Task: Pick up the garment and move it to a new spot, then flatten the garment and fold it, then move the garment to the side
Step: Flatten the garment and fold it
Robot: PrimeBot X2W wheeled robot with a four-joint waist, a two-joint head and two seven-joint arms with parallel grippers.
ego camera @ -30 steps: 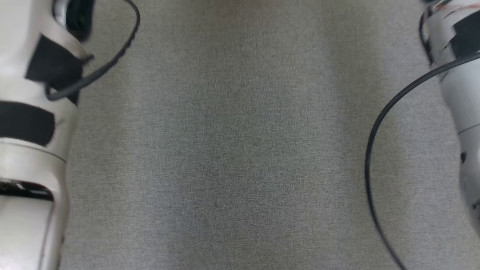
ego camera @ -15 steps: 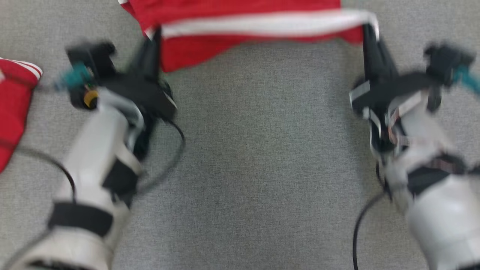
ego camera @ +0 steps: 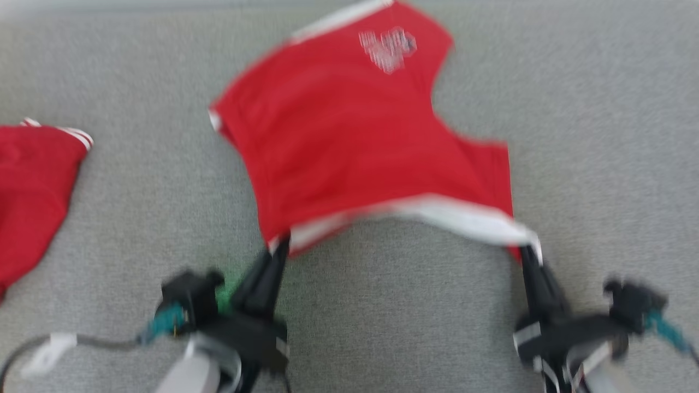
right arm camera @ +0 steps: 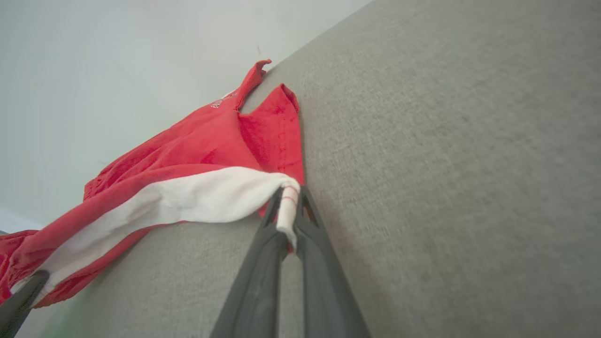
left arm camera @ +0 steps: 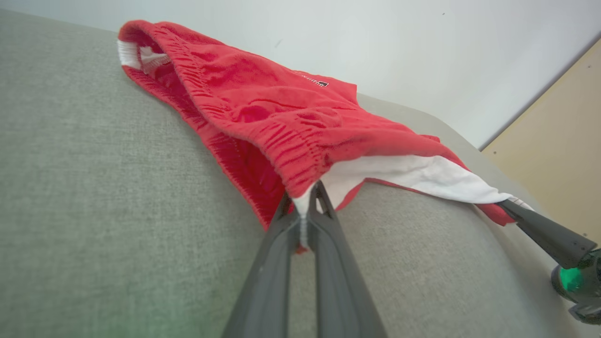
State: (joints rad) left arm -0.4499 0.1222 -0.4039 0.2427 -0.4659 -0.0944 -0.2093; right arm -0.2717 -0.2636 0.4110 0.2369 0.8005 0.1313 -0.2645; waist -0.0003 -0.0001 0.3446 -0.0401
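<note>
The grey cloth surface (ego camera: 600,136) has lots of bare room btwn the arms and out to the R. Its far edge runs along the top of head view, w/ a pale wall (left arm camera: 422,47) right behind. The red garment (ego camera: 349,136) lies spread mid-surface, its logo end near that back edge and its white-banded edge nearest me. I've got the left gripper (ego camera: 278,248) pinched tight on that edge's L corner and the right gripper (ego camera: 527,254) pinched on the R corner. The band sags a bit btwn them, raised slightly off the cloth as far as I can tell; head view is blurred. A striped red piece (ego camera: 33,191) lies at far L, well apart from the L arm. A beige panel (left arm camera: 554,178) stands past the surface's corner in L wrist view.
</note>
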